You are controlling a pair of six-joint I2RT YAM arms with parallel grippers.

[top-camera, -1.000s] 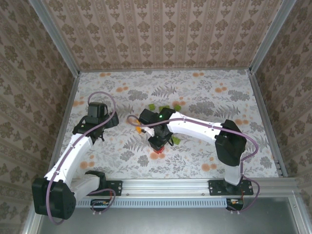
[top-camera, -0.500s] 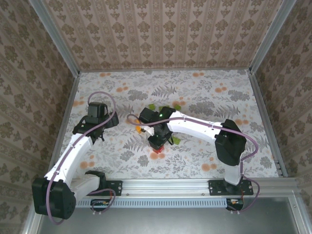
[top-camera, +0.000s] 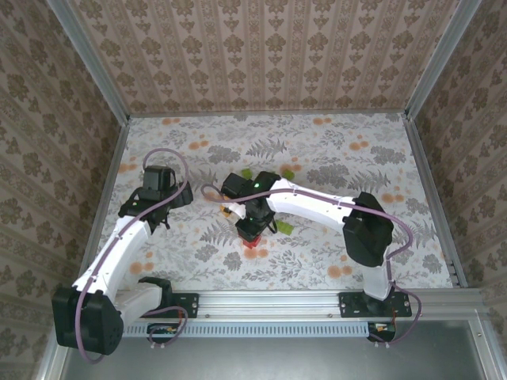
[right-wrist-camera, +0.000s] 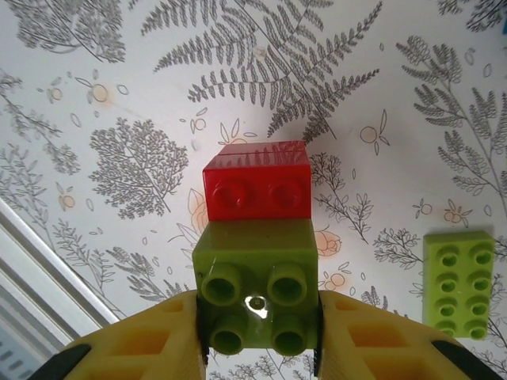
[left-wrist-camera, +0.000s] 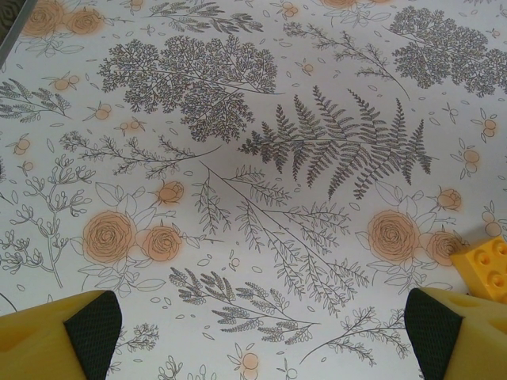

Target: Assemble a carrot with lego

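We are mid-stack: the right gripper [right-wrist-camera: 257, 317] clenches a green brick [right-wrist-camera: 255, 261], a red brick [right-wrist-camera: 257, 182] touching its far edge, low over the counter [right-wrist-camera: 119, 79]. The left gripper [left-wrist-camera: 257, 324] hangs released near a yellow brick [left-wrist-camera: 485, 265]. Next, we judge, comes a square, firm press.

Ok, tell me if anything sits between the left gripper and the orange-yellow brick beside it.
Nothing visible does. The left gripper is open above the patterned table, and the orange-yellow brick lies just past the fingertip at the wrist picture's right, outside the jaws, with no other piece between.
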